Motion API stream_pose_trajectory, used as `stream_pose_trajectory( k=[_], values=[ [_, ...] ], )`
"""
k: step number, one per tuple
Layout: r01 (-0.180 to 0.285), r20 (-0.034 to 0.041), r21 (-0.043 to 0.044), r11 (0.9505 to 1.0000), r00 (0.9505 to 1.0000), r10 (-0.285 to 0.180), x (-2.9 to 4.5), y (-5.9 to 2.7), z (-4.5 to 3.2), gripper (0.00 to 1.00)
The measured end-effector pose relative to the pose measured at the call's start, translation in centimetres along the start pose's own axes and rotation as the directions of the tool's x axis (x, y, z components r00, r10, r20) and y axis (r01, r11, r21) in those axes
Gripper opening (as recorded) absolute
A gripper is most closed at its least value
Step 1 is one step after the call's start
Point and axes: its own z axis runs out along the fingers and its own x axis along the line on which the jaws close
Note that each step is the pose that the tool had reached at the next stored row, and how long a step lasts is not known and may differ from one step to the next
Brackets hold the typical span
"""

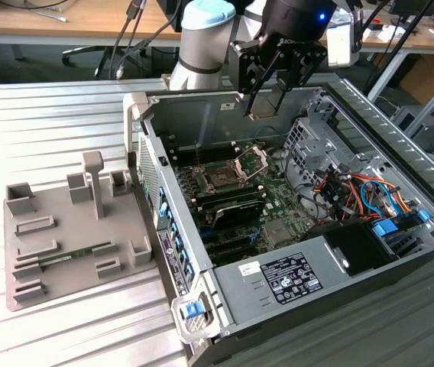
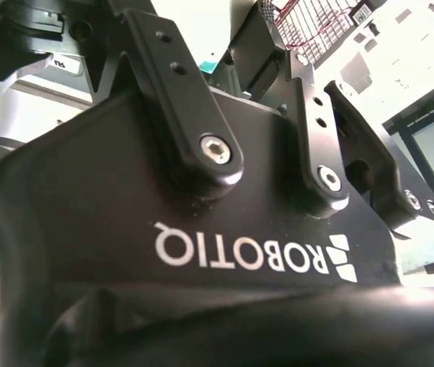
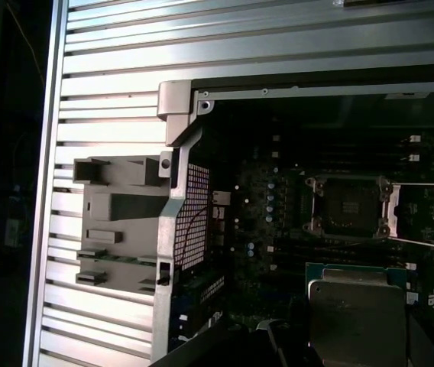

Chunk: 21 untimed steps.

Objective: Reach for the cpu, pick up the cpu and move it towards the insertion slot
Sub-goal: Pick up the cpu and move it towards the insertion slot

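Silvery-white and flat, the small square cpu (image 3: 357,315) is hanging in the gripper (image 1: 267,101), whose black fingers are pinching narrowly on the chip's edges; in the exterior view the chip is showing as a thin pale sliver between the fingertips, high above the open computer case (image 1: 370,252). In the first wrist view it is sitting near the lens, with the board spread out beyond it.

Below it, well apart, the insertion slot (image 1: 222,180) is lying as a square socket with a dark centre, and its silver hinged frame (image 1: 251,161) is standing folded open beside it. The socket is resting on the green motherboard (image 1: 274,205), near long black memory slots (image 1: 236,208). Outside the case, on the ribbed grey metal surface (image 1: 64,107), a grey moulded parts holder (image 1: 64,237) is carrying a thin green memory stick (image 1: 64,258).

By my judgement, the hold is slim, so the chip could be twisting or slipping during travel. A tilted chip could be catching the raised frame or landing skewed on the socket contacts.
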Motion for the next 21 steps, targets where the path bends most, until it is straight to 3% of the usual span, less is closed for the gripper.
stream_pose_trajectory(
  k=[21],
  values=[
    [0.000, 0.0000, 0.0001, 1.0000, 1.0000, 0.000, -0.49, -0.04, 0.01, 0.55]
  ],
)
